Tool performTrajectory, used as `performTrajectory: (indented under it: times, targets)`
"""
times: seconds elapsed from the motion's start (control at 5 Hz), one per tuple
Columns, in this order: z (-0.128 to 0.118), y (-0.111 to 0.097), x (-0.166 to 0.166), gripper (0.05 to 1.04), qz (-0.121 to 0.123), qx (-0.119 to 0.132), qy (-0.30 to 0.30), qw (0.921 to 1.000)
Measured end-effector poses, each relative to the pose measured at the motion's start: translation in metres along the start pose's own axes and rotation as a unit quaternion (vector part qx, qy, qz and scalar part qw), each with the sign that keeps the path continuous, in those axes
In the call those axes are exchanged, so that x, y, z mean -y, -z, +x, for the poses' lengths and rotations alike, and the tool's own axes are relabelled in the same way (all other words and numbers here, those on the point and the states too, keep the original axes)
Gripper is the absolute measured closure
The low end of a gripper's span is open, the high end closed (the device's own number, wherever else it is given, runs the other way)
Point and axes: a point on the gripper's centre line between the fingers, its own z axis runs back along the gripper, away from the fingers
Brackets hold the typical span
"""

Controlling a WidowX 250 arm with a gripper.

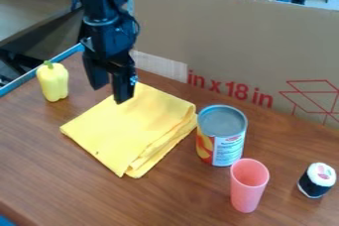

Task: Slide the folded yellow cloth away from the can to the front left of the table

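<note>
The black 2-finger gripper (pixel 111 89), jaws spread apart, hangs by the far edge of the folded yellow cloth (pixel 132 126), which lies on the brown wooden worktop (pixel 46 170) between 1 yellow toy pepper (pixel 53 82) and 1 labelled metal can (pixel 222 136) near 1 pink tapered cup (pixel 247 190).

the top edge cuts off the arm (pixel 104 14); the gripper (pixel 111 94) hides some yellow cloth (pixel 136 126) (its far edge).
</note>
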Motion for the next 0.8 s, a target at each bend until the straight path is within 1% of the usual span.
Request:
performTrajectory:
  times: [0.2, 0.4, 0.6, 0.8]
  targets:
    - [0.02, 0.027, -0.005, 0.081, -0.015, 0.017, -0.026, 0.9994]
    - [0.031, 0.055, -0.009, 0.081, -0.024, 0.007, -0.032, 0.9992]
    - [0.03, 0.072, -0.012, 0.081, -0.021, -0.008, -0.038, 0.999]
    - [0.021, 0.075, -0.016, 0.081, 0.004, -0.012, -0.038, 0.9992]
